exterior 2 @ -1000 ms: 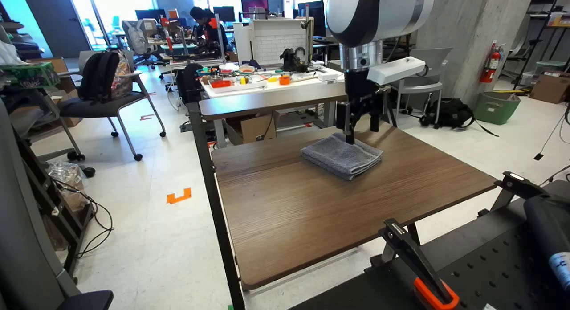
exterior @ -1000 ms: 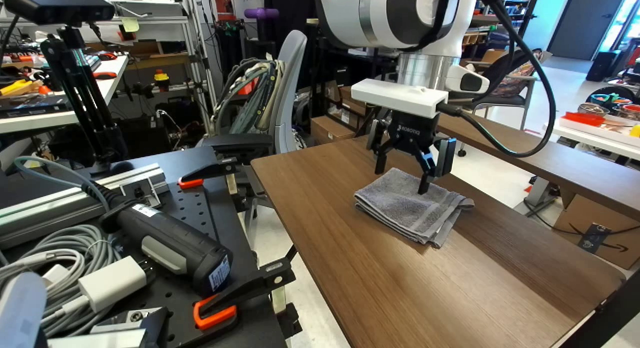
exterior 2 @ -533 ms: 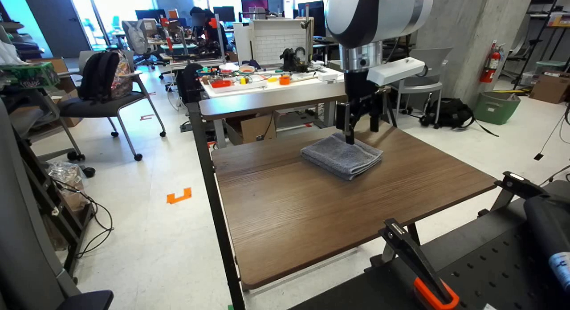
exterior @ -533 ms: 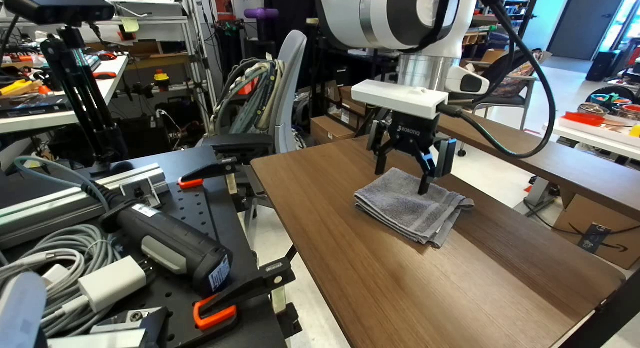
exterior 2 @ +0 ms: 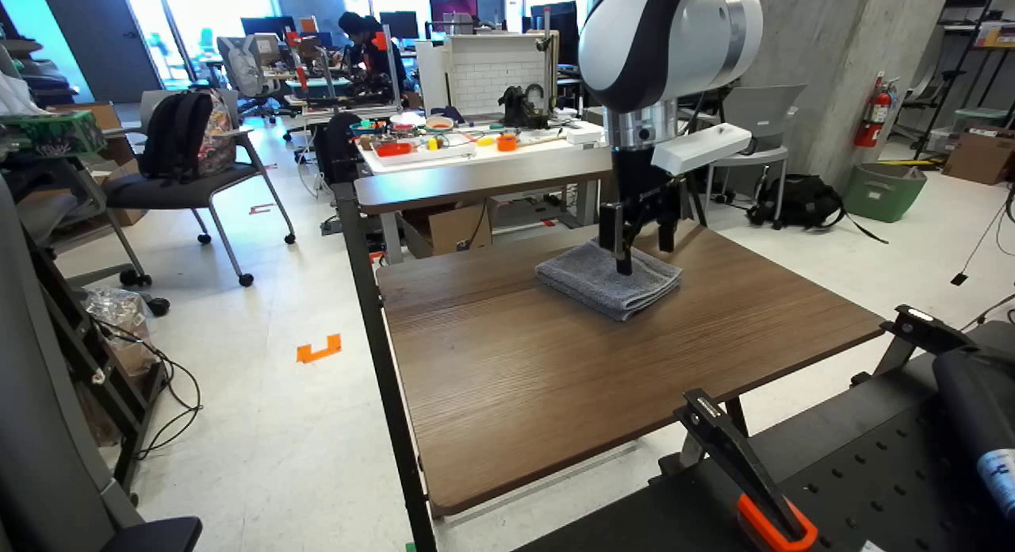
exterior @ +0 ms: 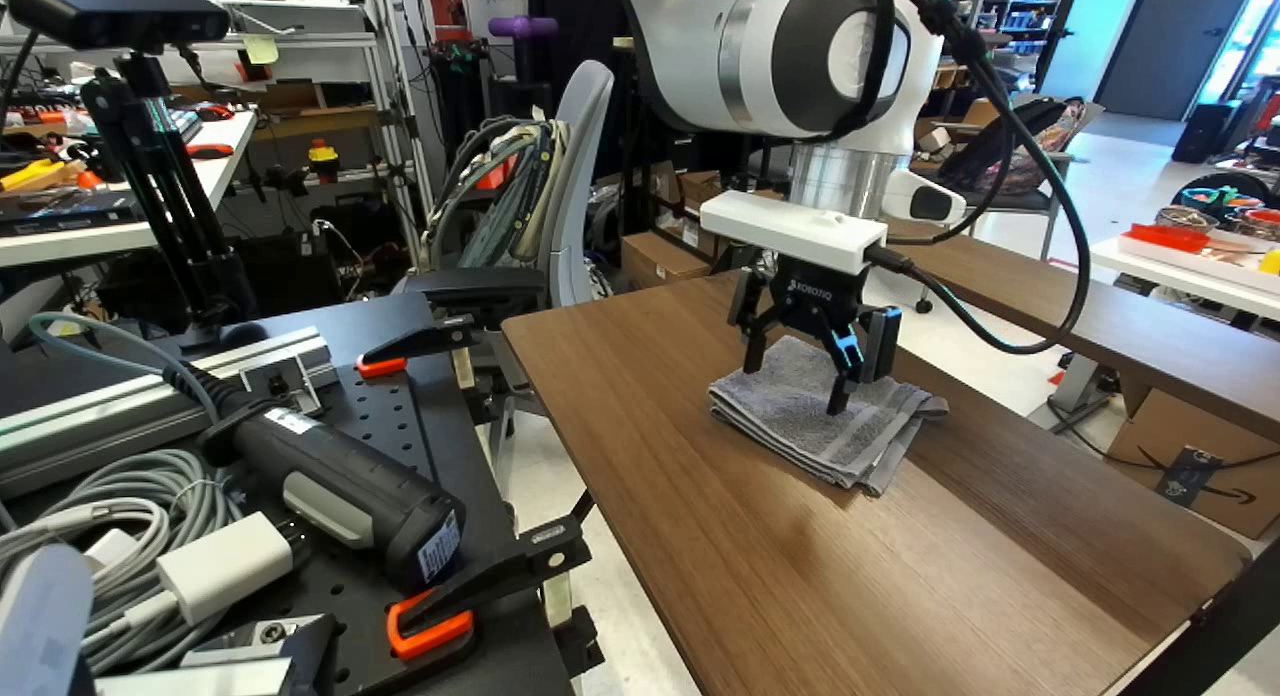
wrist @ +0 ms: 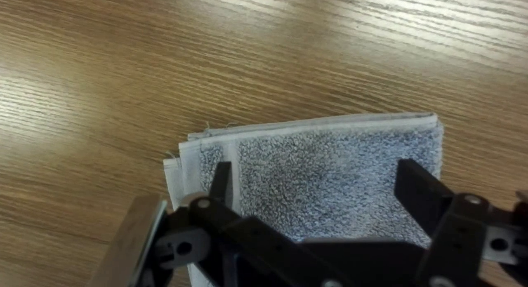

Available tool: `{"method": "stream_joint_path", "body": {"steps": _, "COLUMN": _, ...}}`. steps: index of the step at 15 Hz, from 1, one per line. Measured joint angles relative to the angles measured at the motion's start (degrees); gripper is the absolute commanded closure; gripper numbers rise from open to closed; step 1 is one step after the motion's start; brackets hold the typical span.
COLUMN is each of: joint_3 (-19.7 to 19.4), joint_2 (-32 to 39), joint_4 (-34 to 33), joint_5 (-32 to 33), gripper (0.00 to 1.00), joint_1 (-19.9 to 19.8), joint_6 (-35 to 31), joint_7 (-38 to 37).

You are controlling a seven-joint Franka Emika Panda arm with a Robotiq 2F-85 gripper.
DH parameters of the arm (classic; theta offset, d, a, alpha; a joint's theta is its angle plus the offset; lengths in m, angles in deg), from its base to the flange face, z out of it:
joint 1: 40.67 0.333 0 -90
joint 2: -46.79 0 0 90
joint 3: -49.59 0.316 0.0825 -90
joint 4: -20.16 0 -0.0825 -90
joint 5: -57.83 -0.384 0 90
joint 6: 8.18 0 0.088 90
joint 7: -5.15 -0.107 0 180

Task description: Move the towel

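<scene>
Holds the hand [wrist: 314, 163] wide, with a big gap between the fingers [wrist: 420, 192], and points straight down. Has nothing pinched in that gap. Has the towel [exterior: 800, 441] lying flat right under the hand, folded in layers on the brown bench [exterior 2: 523, 369]. Shows both tips over the cloth in the wrist view, one near the striped end, one near the plain edge across from there. Cannot tell about touching. Seems set wide to take in a good bit of soft cloth, and straight down because of such a low, flat fold. Bears a white box [exterior: 800, 231] just above the hand, likely there to look down at the job. Off to the side, well apart from the hand, has a black-and-orange clamp [exterior: 495, 584] on the edge of a black board [exterior: 390, 431], likely to stop any sliding. Looks like the time just before the grab, with the towel not yet lifted. Next, probably needs to sink a little and squeeze. Might catch only the top layer and pull the fold apart.
</scene>
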Motion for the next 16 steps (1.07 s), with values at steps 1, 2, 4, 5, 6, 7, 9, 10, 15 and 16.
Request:
{"method": "stream_joint_path", "body": {"steps": 1, "joint_3": 0.0, "joint_2": 0.9, "joint_4": -0.8, "joint_5": 0.3, "gripper": 0.00, "joint_1": 0.0, "joint_6": -0.1, "joint_7": 0.0}}
{"method": "stream_joint_path", "body": {"steps": 2, "joint_3": 0.0, "joint_2": 1.8, "joint_4": -1.5, "joint_5": 0.6, "gripper": 0.00, "joint_1": 0.0, "joint_6": -0.3, "joint_7": 0.1}}
{"method": "stream_joint_path", "body": {"steps": 4, "joint_3": 0.0, "joint_2": 3.4, "joint_4": -2.6, "joint_5": 0.7, "gripper": 0.00, "joint_1": 0.0, "joint_6": -2.7, "joint_7": 0.2}}
{"method": "stream_joint_path", "body": {"steps": 5, "joint_3": 0.0, "joint_2": 4.1, "joint_4": -3.0, "joint_5": 0.7, "gripper": 0.00, "joint_1": 0.0, "joint_6": -5.0, "joint_7": 0.2}}
{"method": "stream_joint_path", "body": {"steps": 6, "joint_3": 0.1, "joint_2": 4.8, "joint_4": -3.0, "joint_5": 0.7, "gripper": 0.00, "joint_1": 0.0, "joint_6": -7.5, "joint_7": 0.2}}
{"method": "stream_joint_path", "body": {"steps": 7, "joint_3": 0.2, "joint_2": 5.3, "joint_4": -3.0, "joint_5": 0.7, "gripper": 0.00, "joint_1": 0.0, "joint_6": -10.1, "joint_7": 0.2}}
{"method": "stream_joint_path", "body": {"steps": 9, "joint_3": 0.5, "joint_2": 6.2, "joint_4": -2.9, "joint_5": 0.6, "gripper": 0.00, "joint_1": -0.1, "joint_6": -14.5, "joint_7": 0.6}}
{"method": "stream_joint_path", "body": {"steps": 10, "joint_3": 0.8, "joint_2": 6.5, "joint_4": -2.9, "joint_5": 0.6, "gripper": 0.00, "joint_1": -0.2, "joint_6": -16.0, "joint_7": 1.0}}
{"method": "stream_joint_path", "body": {"steps": 15, "joint_3": 2.4, "joint_2": 8.0, "joint_4": -3.6, "joint_5": 0.4, "gripper": 0.00, "joint_1": -2.0, "joint_6": -17.5, "joint_7": 3.4}}
{"method": "stream_joint_path", "body": {"steps": 16, "joint_3": 2.6, "joint_2": 8.3, "joint_4": -3.9, "joint_5": 0.4, "gripper": 0.00, "joint_1": -2.4, "joint_6": -17.5, "joint_7": 3.7}}
